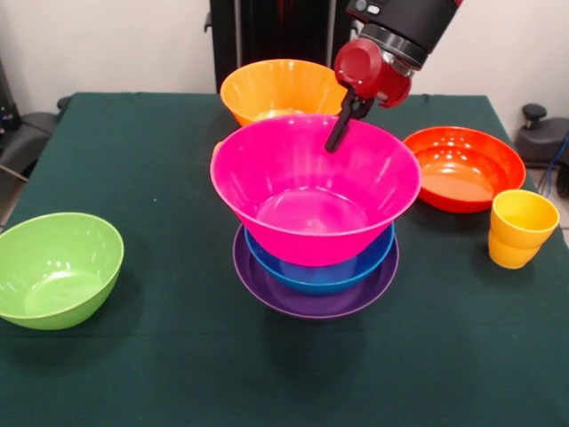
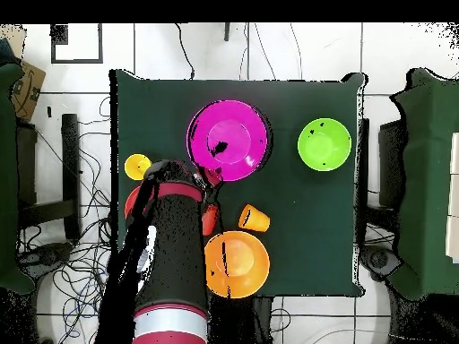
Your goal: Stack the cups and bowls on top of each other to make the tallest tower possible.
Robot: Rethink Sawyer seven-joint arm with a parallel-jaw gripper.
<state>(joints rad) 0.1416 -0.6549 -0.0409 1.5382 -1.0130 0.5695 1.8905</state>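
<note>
A tower stands mid-table: a large pink bowl (image 1: 311, 191) (image 2: 229, 139) sits in a blue bowl (image 1: 320, 271), which rests on a wide purple bowl (image 1: 311, 302). My gripper (image 1: 338, 133) (image 2: 213, 175) is at the pink bowl's far rim, its tip dipping just inside. A yellow cup (image 1: 523, 218) (image 2: 137, 165) stands at the right, seemingly on top of another cup. A small orange cup (image 2: 254, 218) lies on its side between the tower and the orange bowl (image 1: 276, 89) (image 2: 238, 264).
A green bowl (image 1: 55, 267) (image 2: 324, 143) sits alone at the left of the front view. An orange-red shallow bowl (image 1: 462, 167) lies at the right, mostly hidden under the arm from above. The table is covered by a dark green cloth (image 1: 178, 374).
</note>
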